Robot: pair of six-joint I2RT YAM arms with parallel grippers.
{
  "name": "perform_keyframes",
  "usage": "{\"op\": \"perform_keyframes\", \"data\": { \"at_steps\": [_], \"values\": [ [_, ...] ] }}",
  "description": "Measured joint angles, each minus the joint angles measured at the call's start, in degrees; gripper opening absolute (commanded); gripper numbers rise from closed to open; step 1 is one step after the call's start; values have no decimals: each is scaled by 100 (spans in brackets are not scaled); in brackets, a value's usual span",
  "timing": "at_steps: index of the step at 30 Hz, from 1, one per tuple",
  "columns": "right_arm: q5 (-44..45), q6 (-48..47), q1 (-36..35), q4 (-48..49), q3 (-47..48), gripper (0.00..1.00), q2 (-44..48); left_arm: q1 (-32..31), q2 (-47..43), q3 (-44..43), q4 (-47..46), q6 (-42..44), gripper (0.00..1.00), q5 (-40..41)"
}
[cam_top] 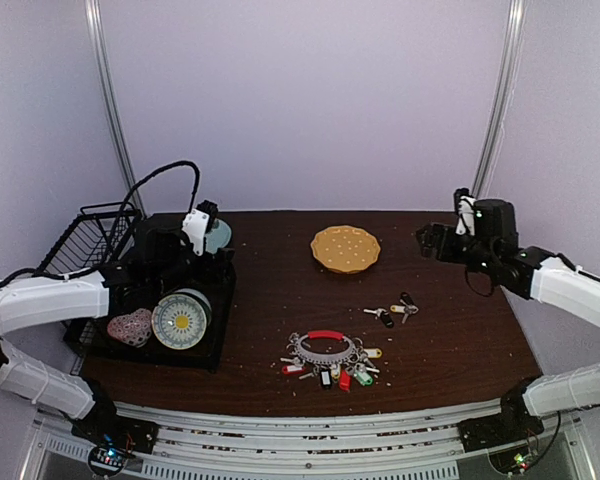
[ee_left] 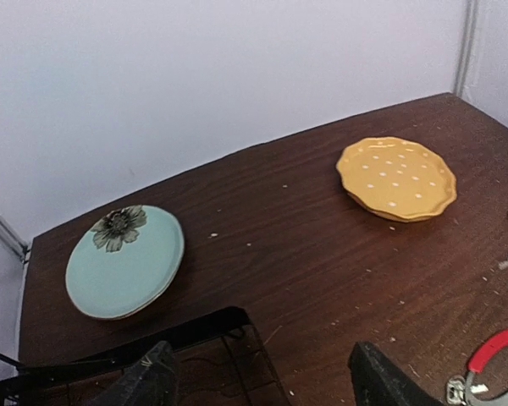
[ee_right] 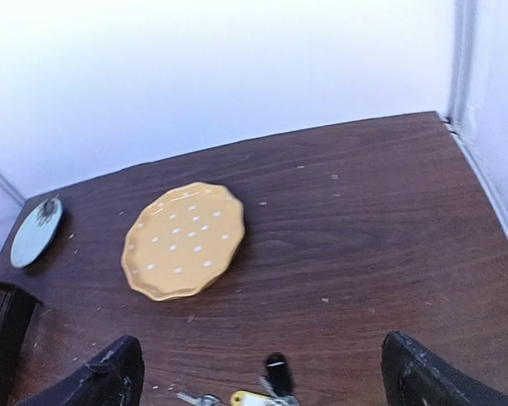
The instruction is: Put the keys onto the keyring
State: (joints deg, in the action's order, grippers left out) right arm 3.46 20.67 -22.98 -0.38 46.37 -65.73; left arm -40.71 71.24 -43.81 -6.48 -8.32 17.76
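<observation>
The keyring point(cam_top: 326, 350), a silvery loop with a red curved section and colourful tags, lies on the table near the front middle; its red part shows at the left wrist view's lower right point(ee_left: 489, 353). Loose keys point(cam_top: 392, 312) with black heads and a yellow tag lie just right of it, and show at the bottom of the right wrist view point(ee_right: 267, 389). My left gripper point(cam_top: 202, 225) is open and empty, raised over the dish rack. My right gripper point(cam_top: 430, 240) is open and empty, raised at the right, well above and behind the keys.
A yellow dotted plate point(cam_top: 345, 248) sits at the back middle. A pale blue flower plate point(ee_left: 124, 260) lies at the back left. A black dish rack point(cam_top: 150, 310) holds a daisy plate point(cam_top: 180, 320) and a heart dish point(cam_top: 130, 327). A wire basket point(cam_top: 90, 238) stands behind it.
</observation>
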Motion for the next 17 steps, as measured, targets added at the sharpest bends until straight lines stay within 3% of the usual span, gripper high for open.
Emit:
{"op": "perform_keyframes", "data": {
  "at_steps": [4,7,13,17],
  "values": [
    [87,212,1261,581,-1283,100,1064,590,678,-225,-407,-210,72,7],
    [435,415,1886,977,-1919,100,1370,960,1117,-466,-610,-247,72,85],
    [1239,656,2024,1561,-2542,100,1322,1700,1126,-146,-1222,-240,74,557],
    [1519,654,2024,1873,-2577,100,1106,1845,1014,369,-1670,0,74,828]
  ]
}}
